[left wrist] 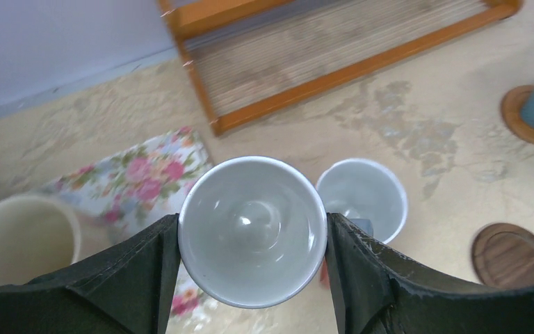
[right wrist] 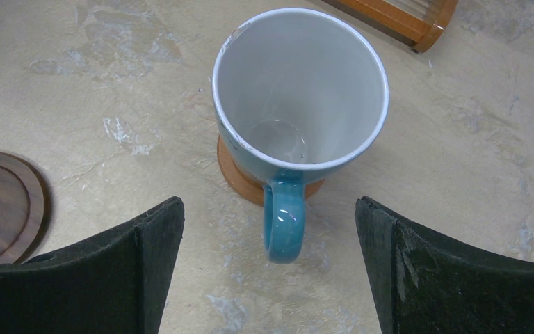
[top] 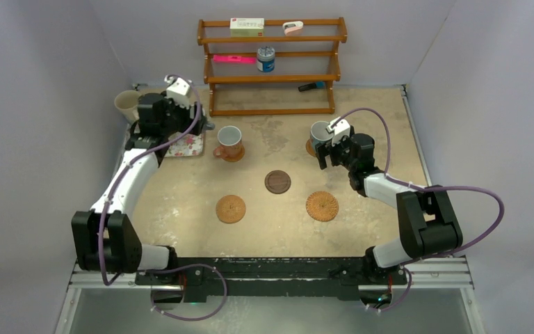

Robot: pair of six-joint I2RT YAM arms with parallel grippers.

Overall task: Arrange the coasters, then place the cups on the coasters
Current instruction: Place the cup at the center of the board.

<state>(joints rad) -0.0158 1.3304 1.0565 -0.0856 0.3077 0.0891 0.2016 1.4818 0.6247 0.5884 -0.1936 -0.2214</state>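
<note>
The grey mug (left wrist: 250,240) sits upright in the left end effector (left wrist: 254,221), which is closed on it, one finger against each side of its rim. It is over the right edge of the tray (left wrist: 142,174), well to the left of and behind the dark coaster (top: 277,181). Its base is clear of the tray.

The orange mug (top: 229,141) stands on a tan coaster (top: 236,156) behind and left of the dark coaster, just right of the tray. The blue mug (right wrist: 299,90) stands on a second tan coaster (right wrist: 236,177) behind and right of the dark coaster, its handle turned toward the right wrist camera. The right end effector (right wrist: 268,205) is wide open and grips nothing. Its fingers (right wrist: 146,257) stand one on each side of that handle, apart from the mug.

The left woven coaster (top: 230,209) lies in front and to the left of the dark coaster. The right woven coaster (top: 322,206) lies in front and to its right. All three are flat on the tabletop (top: 382,139).

A cream mug (top: 126,104) stands far to the left and behind the dark coaster, on the tray. The shelf (top: 271,78) stands behind the dark coaster, against the back wall, with a can (top: 265,59) on one of its boards.
</note>
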